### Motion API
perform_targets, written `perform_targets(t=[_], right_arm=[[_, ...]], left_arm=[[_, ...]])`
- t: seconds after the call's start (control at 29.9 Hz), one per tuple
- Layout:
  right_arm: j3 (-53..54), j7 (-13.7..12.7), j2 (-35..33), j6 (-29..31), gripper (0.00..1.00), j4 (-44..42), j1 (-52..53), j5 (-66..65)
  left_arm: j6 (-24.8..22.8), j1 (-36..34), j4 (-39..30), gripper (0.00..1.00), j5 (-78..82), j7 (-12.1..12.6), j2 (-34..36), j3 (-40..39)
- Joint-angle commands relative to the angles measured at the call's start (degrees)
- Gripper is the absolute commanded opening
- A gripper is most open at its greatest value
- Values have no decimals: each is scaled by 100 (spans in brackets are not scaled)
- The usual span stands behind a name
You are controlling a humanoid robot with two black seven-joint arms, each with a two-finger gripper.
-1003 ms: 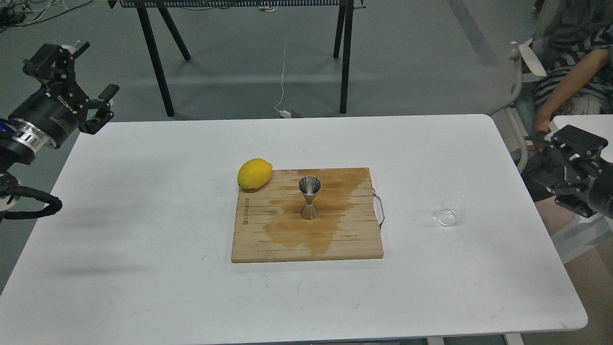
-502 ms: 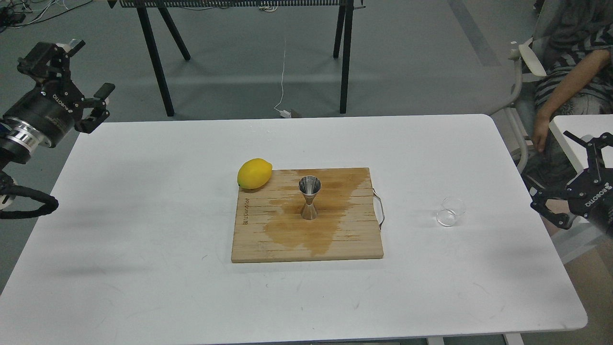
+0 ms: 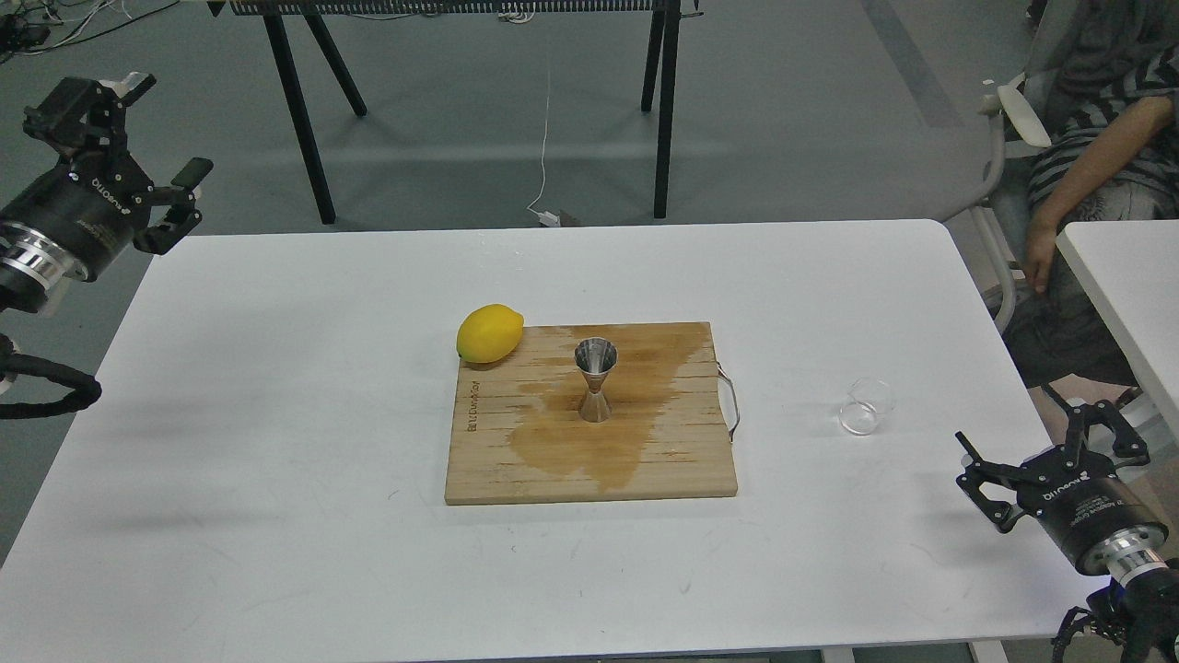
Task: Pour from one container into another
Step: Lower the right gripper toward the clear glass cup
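Note:
The clear glass cup (image 3: 867, 406) stands on the white table (image 3: 276, 414), right of the board. The steel jigger (image 3: 595, 378) stands upright in the middle of a wet wooden cutting board (image 3: 672, 460). My right gripper (image 3: 1045, 440) hangs open and empty near the table's right front corner, below and to the right of the cup. My left gripper (image 3: 152, 133) is open and empty too, held beyond the table's far left corner, well away from both containers.
A yellow lemon (image 3: 489, 332) rests at the board's far left corner. A metal handle (image 3: 730, 402) sticks out on the board's right side. A seated person (image 3: 1087, 166) is at the far right, beside another white table (image 3: 1124, 285). Black stand legs (image 3: 304, 110) rise behind.
My right arm has swung down and toward the table's front, from beside the right edge to the right front corner, gripper now pointing mostly sideways. My left gripper drifted slightly left and back.

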Motion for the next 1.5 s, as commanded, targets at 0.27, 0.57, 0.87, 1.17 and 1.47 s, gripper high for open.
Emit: perform_targets(t=[0.27,0.57,0.87,1.17,1.47], right_arm=[[25,-1,628,-1,99,87,-271,595],[384,-1,1313,-1,99,105,-262,621],[736,-10,1639,-1,99,105,-262,973],[1184,-19,2131,-75,99,69,-271,973],[1624,-19,2377,-1050,99,87,-271,973]], left_arm=[[0,-8,-20,100,-8,8,-1,4],[0,-17,-29,100,-8,26,-1,4],[0,-26,-29,100,-8,26,-1,4],[0,-17,-29,100,-8,26,17,4],[0,-17,-126,100,-8,26,87,4]])
